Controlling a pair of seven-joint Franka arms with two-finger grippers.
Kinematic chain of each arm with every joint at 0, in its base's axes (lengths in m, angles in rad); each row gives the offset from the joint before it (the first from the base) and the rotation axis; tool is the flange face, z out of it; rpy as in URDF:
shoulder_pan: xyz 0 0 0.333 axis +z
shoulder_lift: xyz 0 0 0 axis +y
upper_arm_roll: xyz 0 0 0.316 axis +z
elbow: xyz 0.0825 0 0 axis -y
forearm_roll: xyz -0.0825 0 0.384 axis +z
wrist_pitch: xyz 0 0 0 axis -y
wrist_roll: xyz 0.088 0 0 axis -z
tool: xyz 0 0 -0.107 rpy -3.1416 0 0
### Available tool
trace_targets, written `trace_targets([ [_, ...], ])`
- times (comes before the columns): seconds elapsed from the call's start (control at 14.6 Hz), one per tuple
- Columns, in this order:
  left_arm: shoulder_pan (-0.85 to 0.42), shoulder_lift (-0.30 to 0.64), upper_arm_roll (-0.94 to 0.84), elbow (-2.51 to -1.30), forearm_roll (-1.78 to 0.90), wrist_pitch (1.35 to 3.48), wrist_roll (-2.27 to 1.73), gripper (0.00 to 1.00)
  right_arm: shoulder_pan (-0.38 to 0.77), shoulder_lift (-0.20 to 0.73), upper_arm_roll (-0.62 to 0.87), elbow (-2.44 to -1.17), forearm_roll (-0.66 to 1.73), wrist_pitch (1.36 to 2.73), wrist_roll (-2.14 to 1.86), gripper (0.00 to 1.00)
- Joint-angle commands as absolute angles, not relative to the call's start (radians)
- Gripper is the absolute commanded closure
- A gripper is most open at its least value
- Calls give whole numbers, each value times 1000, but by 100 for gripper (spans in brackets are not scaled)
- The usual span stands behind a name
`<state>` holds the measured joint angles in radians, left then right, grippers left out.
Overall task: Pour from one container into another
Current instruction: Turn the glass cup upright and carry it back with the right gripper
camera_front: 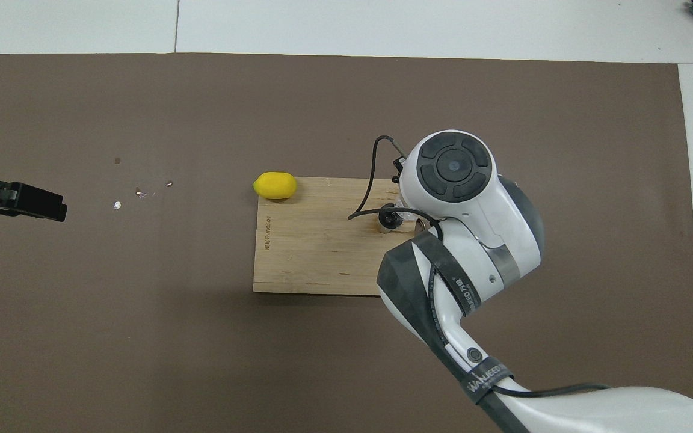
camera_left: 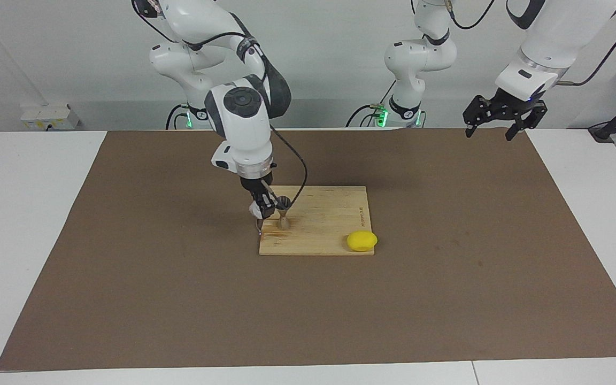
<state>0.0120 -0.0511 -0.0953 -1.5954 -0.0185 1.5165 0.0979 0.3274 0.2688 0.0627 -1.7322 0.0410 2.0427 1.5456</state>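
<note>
The silvery hourglass jigger stands upright on the wooden cutting board, near the board's edge toward the right arm's end. My right gripper is low over the board right beside the jigger, shut on the small clear cup, which is tipped toward the jigger's top. In the overhead view the right arm's wrist covers most of it; only the jigger and a sliver of the clear cup show. My left gripper is open and empty, raised over the mat's edge at the left arm's end, waiting.
A yellow lemon lies at the board's corner farthest from the robots, toward the left arm's end. The board lies on a brown mat. A few small shiny specks lie on the mat toward the left arm's end.
</note>
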Motion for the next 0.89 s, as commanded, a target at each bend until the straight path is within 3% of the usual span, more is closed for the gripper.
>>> trace_targets([
  [0.0,20,-64,-100,-1611,-9,1509,107,0,220,259,71,-1753,206,2034,1452,100],
  [0.2,20,-64,-100,-1611,-9,1509,107,0,96,250,71,-1808,383,2031,1326,100],
  [0.82,20,-64,-100,-1611,-9,1509,107,0,-167,239,69,-1974,617,2036,980,100],
])
